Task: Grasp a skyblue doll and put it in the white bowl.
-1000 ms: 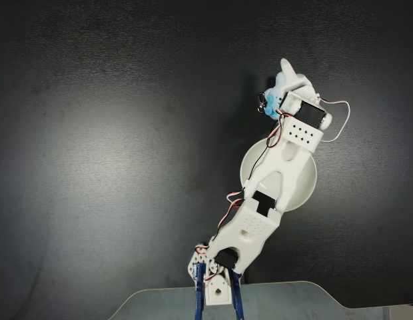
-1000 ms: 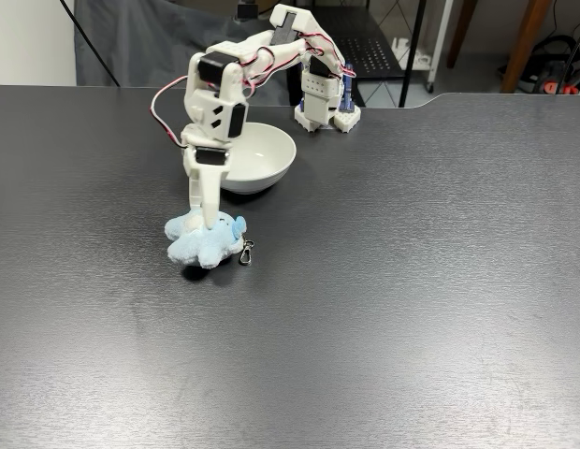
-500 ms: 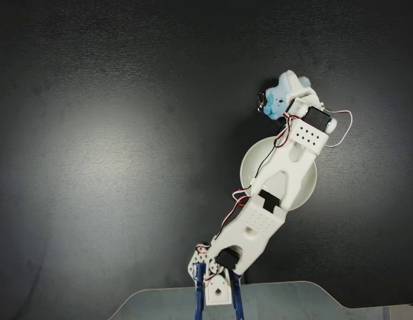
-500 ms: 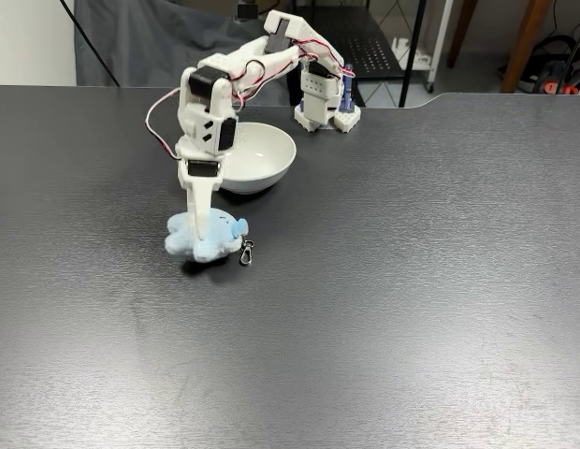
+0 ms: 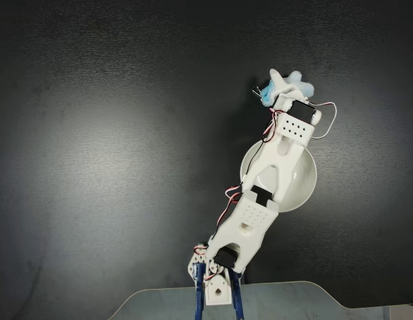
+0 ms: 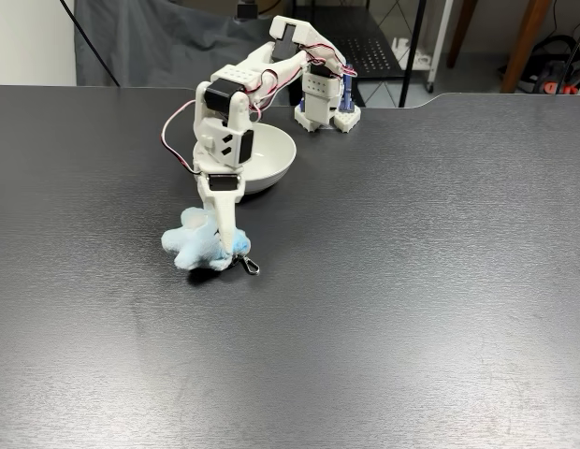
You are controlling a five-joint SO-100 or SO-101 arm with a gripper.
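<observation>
1. The gripper [image 6: 223,245] reaches down onto the skyblue doll [image 6: 198,247], which lies on the dark table [image 6: 412,281] just in front of the white bowl [image 6: 271,159] in the fixed view from the side.
2. Its fingers are buried in the plush — I cannot tell whether the jaws are pinching it or merely pressed around it.
3. As I judge it, the grasp is under way; the lift and the drop into the bowl remain.
4. The bowl is empty and near — the table around both lies open, edges well apart.
</observation>
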